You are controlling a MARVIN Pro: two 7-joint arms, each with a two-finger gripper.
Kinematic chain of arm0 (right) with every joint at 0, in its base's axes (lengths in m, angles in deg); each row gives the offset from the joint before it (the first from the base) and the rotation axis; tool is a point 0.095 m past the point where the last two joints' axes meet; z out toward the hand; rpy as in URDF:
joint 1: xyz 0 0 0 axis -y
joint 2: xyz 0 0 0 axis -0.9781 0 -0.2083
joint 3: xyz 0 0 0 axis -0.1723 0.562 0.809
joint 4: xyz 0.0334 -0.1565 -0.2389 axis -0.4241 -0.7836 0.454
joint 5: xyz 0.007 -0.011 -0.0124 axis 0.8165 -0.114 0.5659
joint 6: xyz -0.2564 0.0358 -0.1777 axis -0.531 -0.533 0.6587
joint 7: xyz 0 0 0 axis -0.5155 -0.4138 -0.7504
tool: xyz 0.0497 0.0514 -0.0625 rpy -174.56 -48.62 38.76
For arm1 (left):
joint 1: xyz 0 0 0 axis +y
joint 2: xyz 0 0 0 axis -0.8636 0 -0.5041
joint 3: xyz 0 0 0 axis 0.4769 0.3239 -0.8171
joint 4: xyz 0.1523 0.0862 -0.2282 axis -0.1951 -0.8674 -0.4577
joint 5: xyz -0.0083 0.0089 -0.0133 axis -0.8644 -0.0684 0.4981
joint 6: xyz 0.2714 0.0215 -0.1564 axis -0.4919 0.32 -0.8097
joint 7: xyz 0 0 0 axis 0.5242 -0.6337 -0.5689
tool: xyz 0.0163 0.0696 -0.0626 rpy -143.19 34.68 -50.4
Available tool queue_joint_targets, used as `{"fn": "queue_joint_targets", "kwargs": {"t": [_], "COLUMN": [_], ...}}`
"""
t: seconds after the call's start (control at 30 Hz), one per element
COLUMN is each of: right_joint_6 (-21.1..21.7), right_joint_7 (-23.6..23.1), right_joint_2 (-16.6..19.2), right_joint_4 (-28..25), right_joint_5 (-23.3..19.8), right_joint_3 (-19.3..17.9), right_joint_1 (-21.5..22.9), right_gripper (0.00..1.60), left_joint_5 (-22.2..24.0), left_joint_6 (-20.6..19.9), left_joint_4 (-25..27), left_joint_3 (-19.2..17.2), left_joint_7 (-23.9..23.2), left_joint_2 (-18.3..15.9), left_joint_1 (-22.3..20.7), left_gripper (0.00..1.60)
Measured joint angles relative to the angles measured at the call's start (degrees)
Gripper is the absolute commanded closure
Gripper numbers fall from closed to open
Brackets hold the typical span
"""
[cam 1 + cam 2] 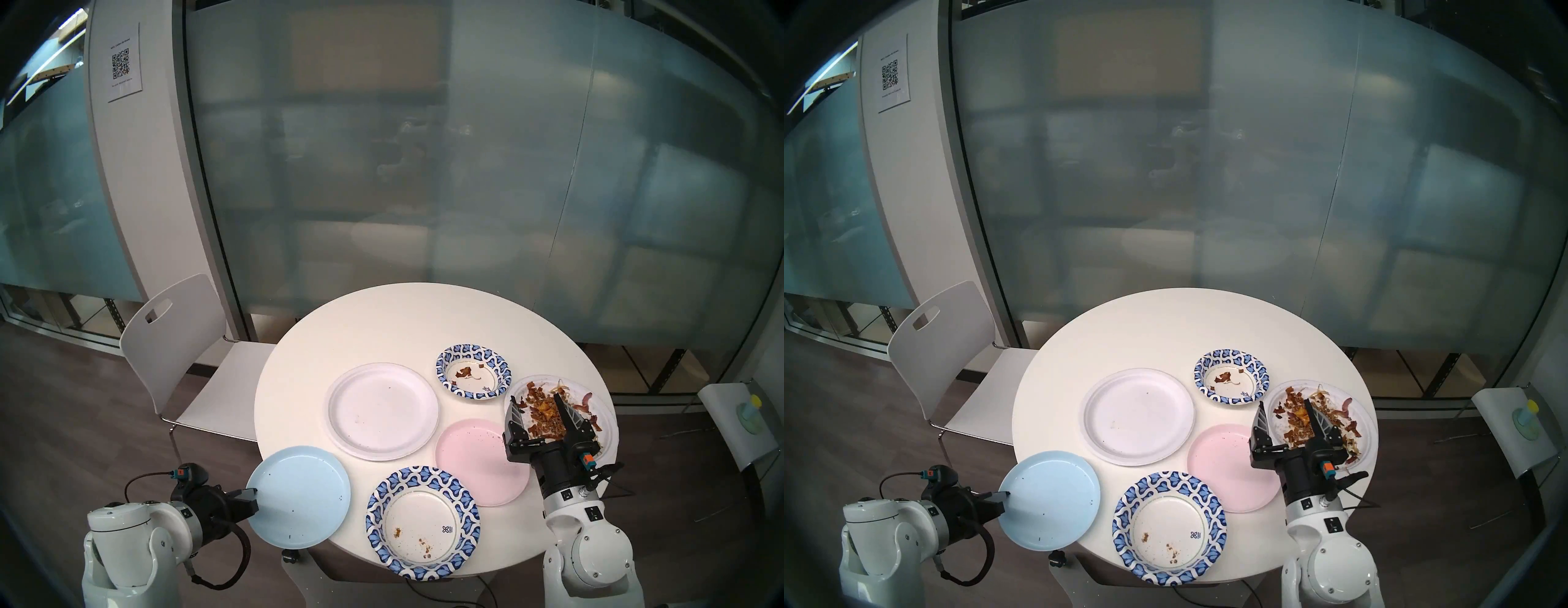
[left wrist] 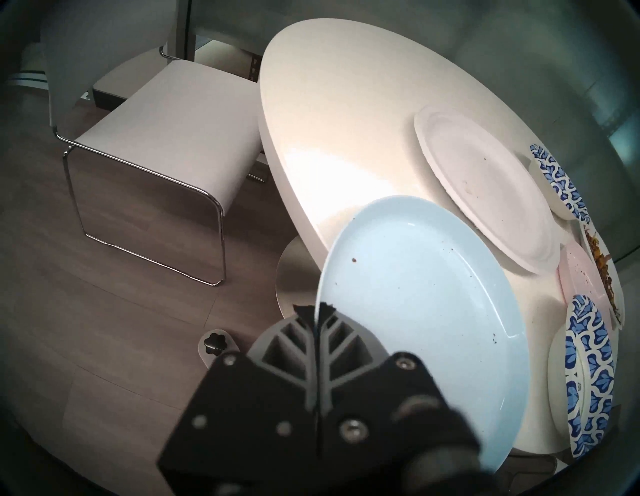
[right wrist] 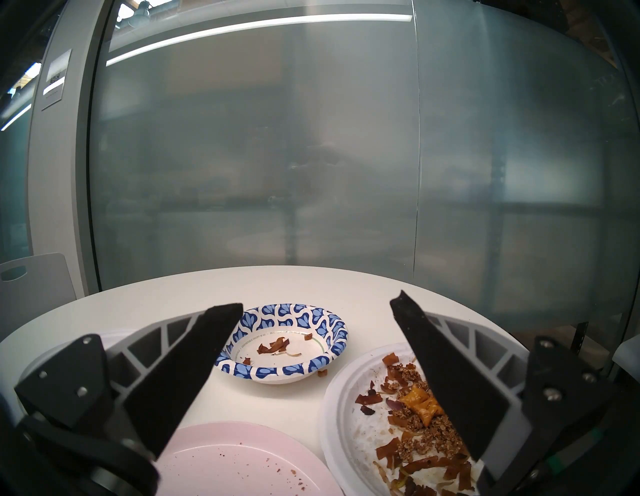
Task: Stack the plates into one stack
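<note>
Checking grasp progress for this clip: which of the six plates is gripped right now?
The pale blue plate: the left tool is shut on its rim at the table's near-left edge. The other five lie free; the right tool hangs open.

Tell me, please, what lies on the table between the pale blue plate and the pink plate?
The large blue-patterned plate sits between the pale blue plate, pinched by the left gripper, and the pink plate. The head views show it.

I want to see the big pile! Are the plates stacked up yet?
Not yet. No plate sits on another. The left gripper is shut on the blue plate at the table edge. The other five plates still lie apart, and the right gripper hangs open above the messy plate.
</note>
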Motion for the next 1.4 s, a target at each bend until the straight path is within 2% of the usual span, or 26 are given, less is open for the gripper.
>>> {"fn": "queue_joint_targets", "kwargs": {"t": [0.27, 0.3, 0.53, 0.77, 1.2, 1.4], "right_joint_6": [0.0, 0.0, 0.0, 0.0, 0.0, 0.0], "right_joint_7": [0.0, 0.0, 0.0, 0.0, 0.0, 0.0], "right_joint_2": [0.0, 0.0, 0.0, 0.01, 0.01, 0.01], "right_joint_4": [0.0, 0.0, 0.0, 0.01, 0.03, 0.04], "right_joint_5": [0.0, 0.0, 0.0, 0.0, 0.0, 0.0], "right_joint_3": [0.0, 0.0, 0.0, 0.0, 0.0, 0.0], "right_joint_1": [0.0, 0.0, 0.0, 0.0, 0.0, 0.0], "right_gripper": [0.0, 0.0, 0.0, 0.0, 0.0, 0.0], "left_joint_5": [1.23, 2.72, 3.46, 5.51, 8.9, 9.68], "left_joint_6": [-1.26, -1.67, -1.68, -1.69, -1.69, -1.69], "left_joint_4": [0.47, 0.39, -0.38, -1.96, -1.65, -2.58], "left_joint_3": [-1.28, -3.1, -3.67, -4.08, 0.58, 4.28], "left_joint_7": [-0.38, -0.38, 0.11, 2.63, 8.59, 13.15], "left_joint_2": [0.49, 0.86, 0.95, 1.27, 2.37, 3.11], "left_joint_1": [-0.99, -2.79, -3.43, -5.48, -10.28, -13.1], "left_gripper": [1.6, 1.6, 1.6, 1.6, 1.6, 1.6]}}
